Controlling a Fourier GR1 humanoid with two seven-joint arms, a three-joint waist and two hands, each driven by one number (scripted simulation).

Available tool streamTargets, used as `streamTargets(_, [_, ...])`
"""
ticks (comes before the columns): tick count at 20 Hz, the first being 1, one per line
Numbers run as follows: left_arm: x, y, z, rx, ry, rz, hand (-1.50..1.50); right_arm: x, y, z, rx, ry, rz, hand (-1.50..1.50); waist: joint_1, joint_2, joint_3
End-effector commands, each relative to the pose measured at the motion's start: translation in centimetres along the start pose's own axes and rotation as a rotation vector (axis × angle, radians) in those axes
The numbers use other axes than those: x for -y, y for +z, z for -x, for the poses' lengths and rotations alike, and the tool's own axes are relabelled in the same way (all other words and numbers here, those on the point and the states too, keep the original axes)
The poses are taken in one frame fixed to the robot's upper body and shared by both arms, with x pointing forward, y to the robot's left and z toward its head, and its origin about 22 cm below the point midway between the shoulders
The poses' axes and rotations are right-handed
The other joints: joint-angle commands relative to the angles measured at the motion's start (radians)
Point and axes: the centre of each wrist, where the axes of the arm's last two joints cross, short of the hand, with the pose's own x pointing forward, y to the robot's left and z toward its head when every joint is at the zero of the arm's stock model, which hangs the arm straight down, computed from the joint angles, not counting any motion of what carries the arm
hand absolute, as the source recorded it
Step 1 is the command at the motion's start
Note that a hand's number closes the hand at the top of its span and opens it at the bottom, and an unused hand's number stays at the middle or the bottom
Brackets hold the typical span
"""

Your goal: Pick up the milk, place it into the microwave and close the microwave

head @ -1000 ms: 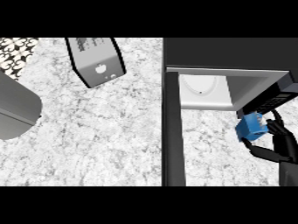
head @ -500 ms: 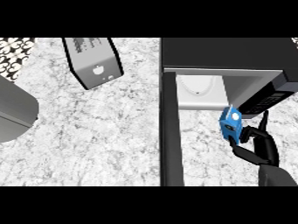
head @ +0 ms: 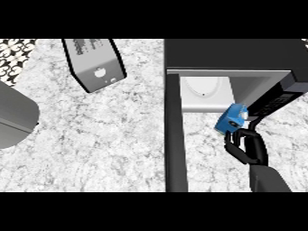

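The milk point(head: 231, 118) is a small blue carton, tilted, at the front edge of the open microwave point(head: 236, 56). My right hand point(head: 247, 145) comes up from the lower edge and its fingers curl round the carton's lower end. The carton hangs just before the microwave's pale inside, where a white round plate point(head: 202, 88) lies. The microwave's door point(head: 174, 135) stands open, seen edge-on as a dark strip running down to the left of my hand. My left hand shows nowhere.
A light grey boxy appliance with dark edges lies on the marble counter point(head: 96, 135) at the upper left. A large grey rounded object point(head: 3, 113) juts in from the left edge. A patterned floor point(head: 3, 54) shows at the far corners.
My right hand has carried the milk to the left and upward, from beside the microwave's right wall to the front of its opening.
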Motion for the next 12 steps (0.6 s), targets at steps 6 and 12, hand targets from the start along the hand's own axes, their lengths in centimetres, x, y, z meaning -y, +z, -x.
streamTargets(6, [0.6, -0.8, -1.1, 0.05, 0.019, 0.036, -1.5, 0.5, -7.8, -4.0, 0.111, 0.08, -0.041, 1.5, 0.019, -0.002, -0.003])
streamTargets(12, [-0.6, -1.4, -0.7, 0.042, 0.018, 0.043, -1.5, -0.3, -11.4, -6.2, 0.073, 0.134, -0.032, 1.5, 0.034, 0.005, -0.003])
